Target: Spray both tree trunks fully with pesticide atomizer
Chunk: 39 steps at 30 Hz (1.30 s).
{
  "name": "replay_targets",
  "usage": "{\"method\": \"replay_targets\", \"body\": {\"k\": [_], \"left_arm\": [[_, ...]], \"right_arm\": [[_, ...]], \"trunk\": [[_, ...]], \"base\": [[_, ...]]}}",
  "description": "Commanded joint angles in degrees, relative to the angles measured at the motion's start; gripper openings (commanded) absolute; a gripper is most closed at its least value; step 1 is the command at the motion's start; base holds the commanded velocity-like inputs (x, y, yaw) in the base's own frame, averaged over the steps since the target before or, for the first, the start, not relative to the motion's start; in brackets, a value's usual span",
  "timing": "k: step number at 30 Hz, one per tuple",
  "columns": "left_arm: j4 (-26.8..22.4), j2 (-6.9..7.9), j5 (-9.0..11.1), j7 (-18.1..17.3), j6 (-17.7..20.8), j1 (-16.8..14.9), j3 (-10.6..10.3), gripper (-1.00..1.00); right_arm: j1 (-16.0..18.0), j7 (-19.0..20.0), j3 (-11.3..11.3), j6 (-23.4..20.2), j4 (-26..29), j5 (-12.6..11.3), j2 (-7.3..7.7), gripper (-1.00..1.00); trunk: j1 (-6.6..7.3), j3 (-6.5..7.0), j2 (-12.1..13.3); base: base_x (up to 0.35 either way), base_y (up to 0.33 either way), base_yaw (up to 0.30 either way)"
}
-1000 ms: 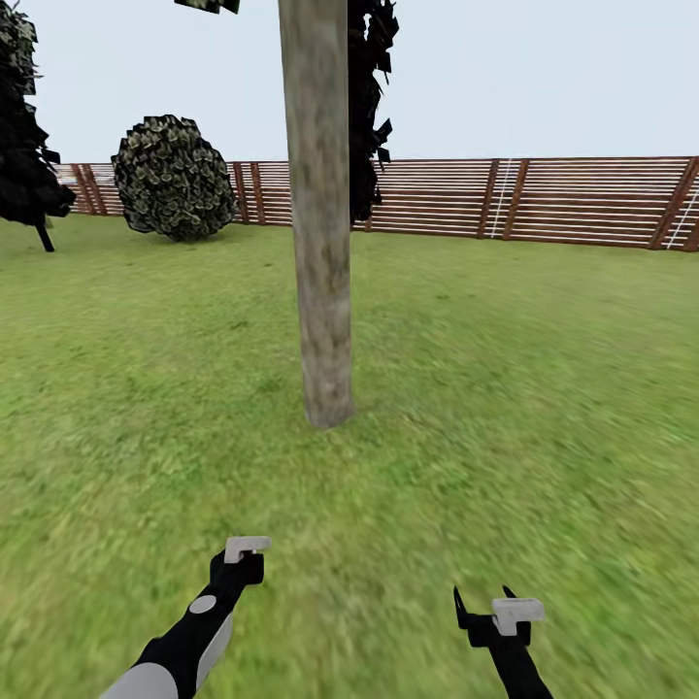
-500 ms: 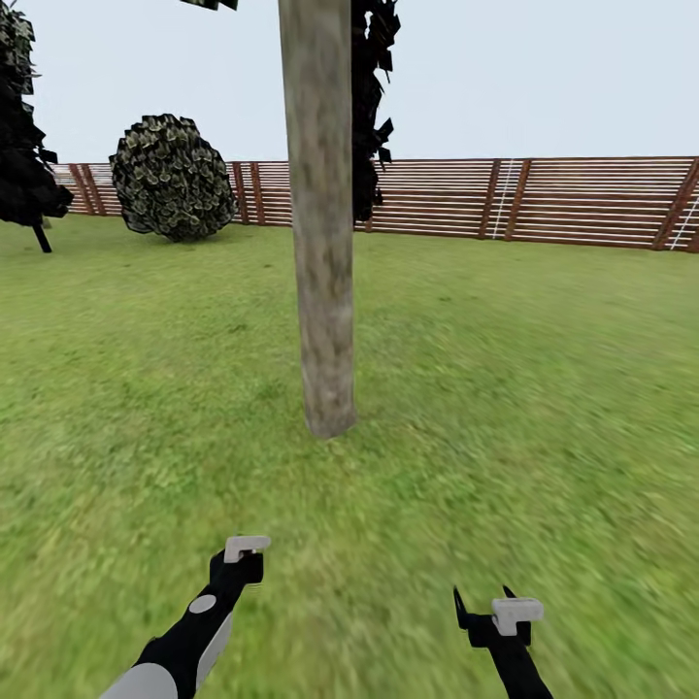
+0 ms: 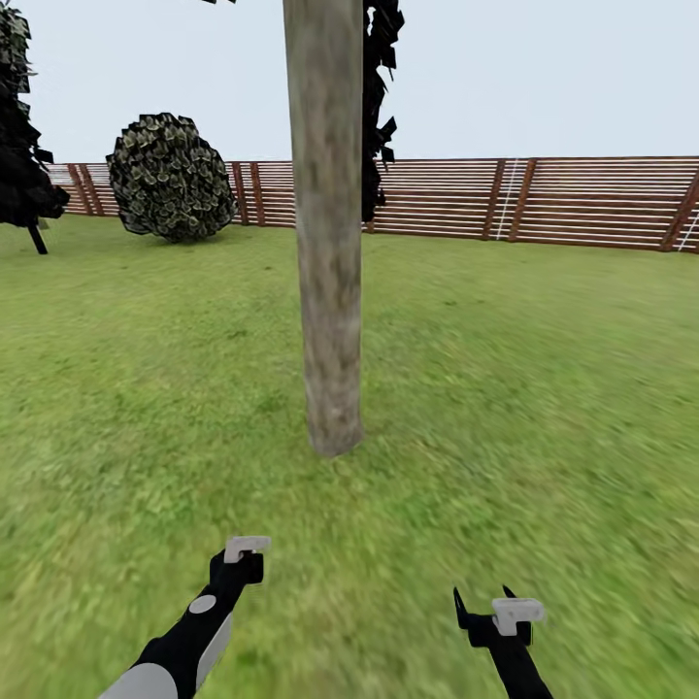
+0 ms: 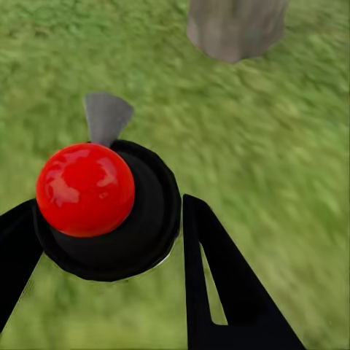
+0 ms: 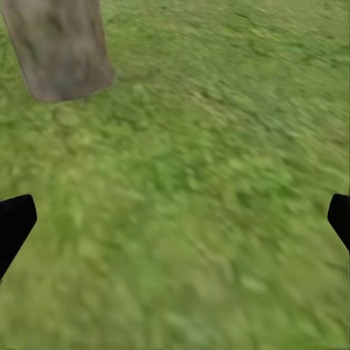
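- A thick, mottled grey-brown tree trunk [image 3: 328, 223] rises from the grass lawn [image 3: 505, 388] straight ahead of the robot in the head view, branchless over the stretch in view, its top running out of the picture.
- The base of that trunk also shows in the left wrist view [image 4: 235, 28] and the right wrist view [image 5: 60, 45], on the grass ahead of each gripper.
- The left gripper [image 4: 102, 219] is closed around the pesticide atomizer [image 4: 109, 208]: a round black body with a glossy red ball on it and a small grey nozzle tip pointing towards the trunk.
- Its dark fingers [image 4: 219, 284] press the atomizer's sides from both flanks.
- In the head view the left gripper [image 3: 241, 558] hangs low over the grass, short of the trunk.
- The right gripper [image 3: 485, 607] is spread wide and holds nothing; in its wrist view its fingertips [image 5: 14, 222] sit at opposite edges with bare grass between.
- A brown slatted wooden fence [image 3: 544, 199] runs across the far side of the lawn.
- A round leafy bush [image 3: 173, 177] stands before the fence at left, and a dark thin-trunked tree [image 3: 24, 165] stands further left.
- Dark foliage [image 3: 381, 107] hangs just behind the trunk.
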<state>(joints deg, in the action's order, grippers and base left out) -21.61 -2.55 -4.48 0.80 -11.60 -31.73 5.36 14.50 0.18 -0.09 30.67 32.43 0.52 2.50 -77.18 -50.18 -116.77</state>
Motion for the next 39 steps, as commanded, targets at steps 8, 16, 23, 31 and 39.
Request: {"method": "replay_targets", "body": {"k": [8, 16, 23, 31, 39], "left_arm": [[-0.2, 0.16, -0.1, 0.4, 0.0, 0.0, 0.3, -1.00], [0.0, 0.11, -0.3, 0.4, 0.1, 0.0, 0.0, -1.00], [-0.1, 0.70, -0.8, 0.2, 0.3, 0.0, -0.6, -1.00], [-0.2, 0.84, -1.7, -0.2, 0.5, 0.0, -0.9, -1.00], [-0.2, 2.62, -12.1, -4.1, 0.8, -0.2, -1.7, -1.00]], "right_arm": [[0.0, 0.2, 0.3, 0.0, 0.1, 0.1, -0.04, 1.00], [0.0, 0.1, 0.2, 0.1, -0.7, 0.0, -0.07, 1.00], [0.0, -0.6, -0.2, 0.1, -3.0, 0.0, 0.29, 1.00], [-0.2, -0.8, 0.1, 0.4, -4.8, -0.1, 3.78, 1.00], [2.0, 0.0, 0.4, -0.3, 2.8, 0.3, 3.96, 1.00]], "trunk": [[0.00, 0.00, 0.0], [0.00, 0.00, 0.0], [0.00, 0.00, 0.0], [0.00, 0.00, 0.0], [0.00, 0.00, 0.0]], "base": [[0.327, 0.006, 0.000], [0.329, 0.000, 0.000], [0.324, 0.000, 0.000], [0.150, 0.000, 0.000], [0.008, 0.000, 0.000]]}}
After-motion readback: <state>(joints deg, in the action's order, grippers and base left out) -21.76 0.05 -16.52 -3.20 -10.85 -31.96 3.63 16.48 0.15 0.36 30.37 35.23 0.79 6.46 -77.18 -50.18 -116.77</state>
